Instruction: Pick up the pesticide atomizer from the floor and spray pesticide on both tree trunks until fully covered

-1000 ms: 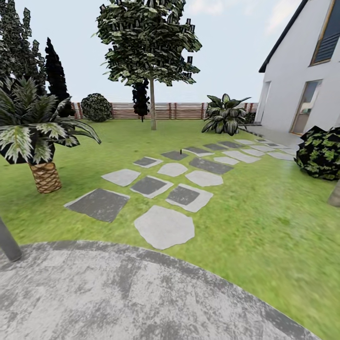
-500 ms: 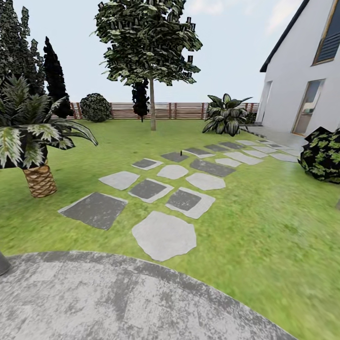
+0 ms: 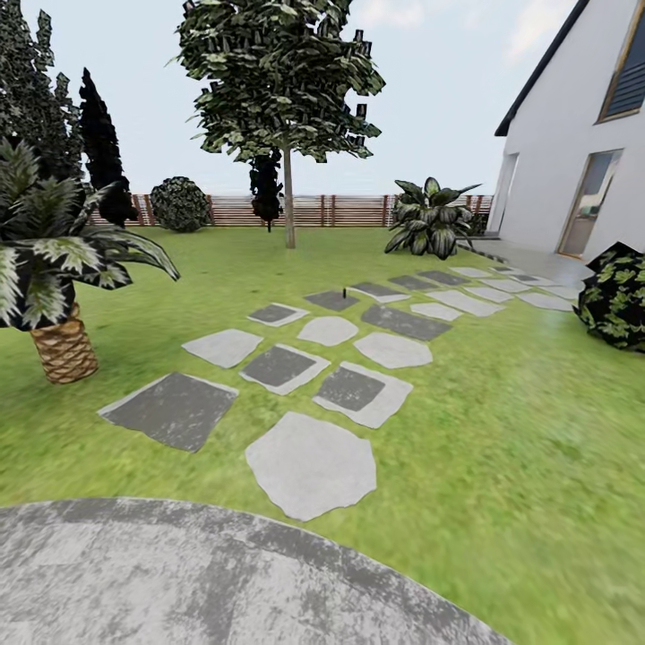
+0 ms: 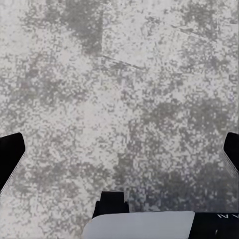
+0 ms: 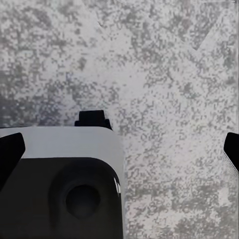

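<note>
your left gripper [image 4: 119, 149] hangs over mottled grey paving [image 4: 124, 74], its two black fingers [image 4: 10, 154] sitting at opposite edges of the left wrist view, spread wide with nothing between them. your right gripper [image 5: 119, 149] is the same: black fingers [image 5: 10, 154] far apart at the edges of the right wrist view, empty, over the same speckled grey ground, with a white and black part of the robot's body [image 5: 59, 179] below it.

from the head view you are looking across the garden [image 3: 502, 430]. a rounded grey paved patch [image 3: 179, 582] lies nearest you, and a path of pale and dark stepping stones [image 3: 309, 461] runs away from it over the lawn toward the white house [image 3: 573, 161] on the right. the pesticide atomizer [image 3: 344, 293] is a tiny dark upright shape standing far up that path, at the edge of a dark slab; it is too small to make out its details. one of the trees [image 3: 278, 81] stands beyond it, near the brown slat fence [image 3: 331, 210], with its thin straight tree trunk [image 3: 289, 202] bare below a broad canopy. a short palm [image 3: 54, 260] with a scaly trunk stands on the left, dark cypress-like trees [image 3: 98, 143] behind it, a round shrub [image 3: 179, 204] by the fence, a broad-leaved plant [image 3: 428, 219] near the house and a dark bush [image 3: 618, 296] at the right edge.
</note>
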